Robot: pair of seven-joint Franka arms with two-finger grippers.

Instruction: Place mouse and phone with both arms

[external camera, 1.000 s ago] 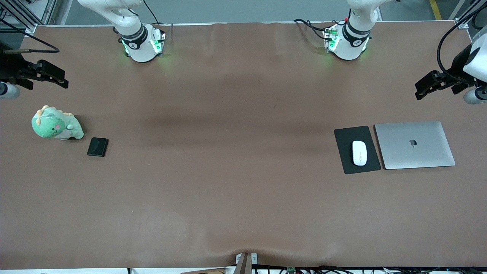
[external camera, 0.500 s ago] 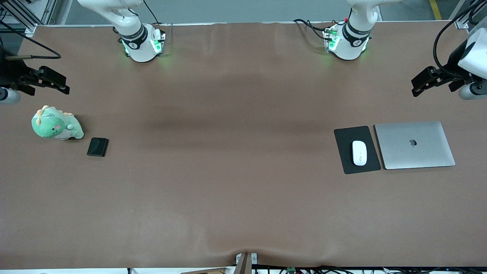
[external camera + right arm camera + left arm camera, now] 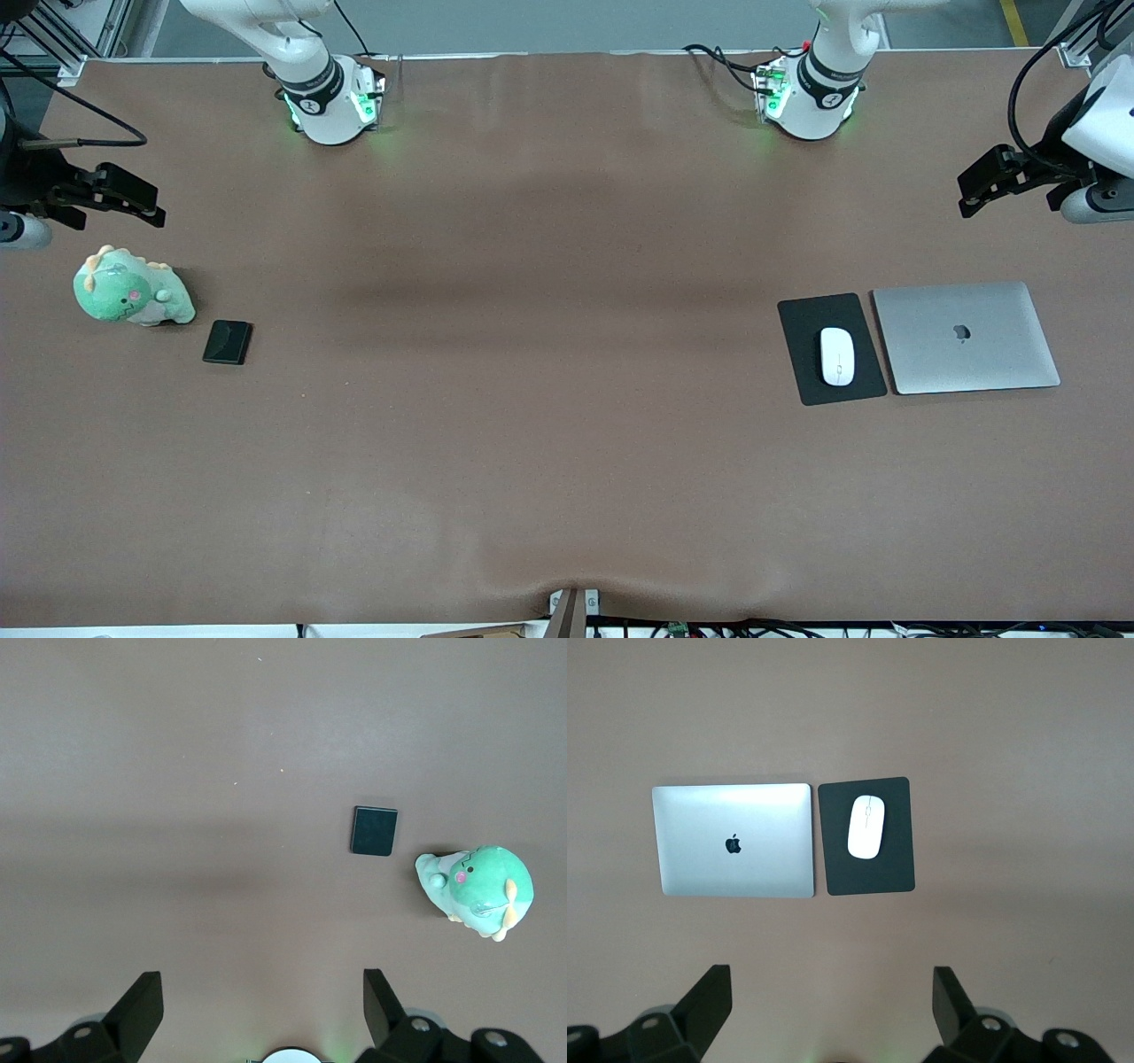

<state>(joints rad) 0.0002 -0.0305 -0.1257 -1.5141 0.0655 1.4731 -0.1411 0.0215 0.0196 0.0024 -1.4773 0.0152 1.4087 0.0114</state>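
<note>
The white mouse [image 3: 837, 356] lies on a black mouse pad [image 3: 831, 348] toward the left arm's end of the table; it also shows in the left wrist view [image 3: 866, 826]. The black phone [image 3: 228, 342] lies flat toward the right arm's end, beside a green plush; it also shows in the right wrist view [image 3: 374, 830]. My left gripper [image 3: 973, 197] hangs open and empty high over bare table at the left arm's end. My right gripper [image 3: 146, 206] hangs open and empty high over bare table above the plush. In each wrist view the fingers stand wide apart with nothing between them.
A closed silver laptop [image 3: 966, 338] lies beside the mouse pad, toward the left arm's end. A green dinosaur plush [image 3: 131, 289] sits beside the phone, toward the right arm's end. The brown table [image 3: 549, 372] stretches between the two groups.
Both grippers have shifted slightly: the left one moved a little up the front view, the right one a little down toward the plush. Mouse and phone have not moved.
</note>
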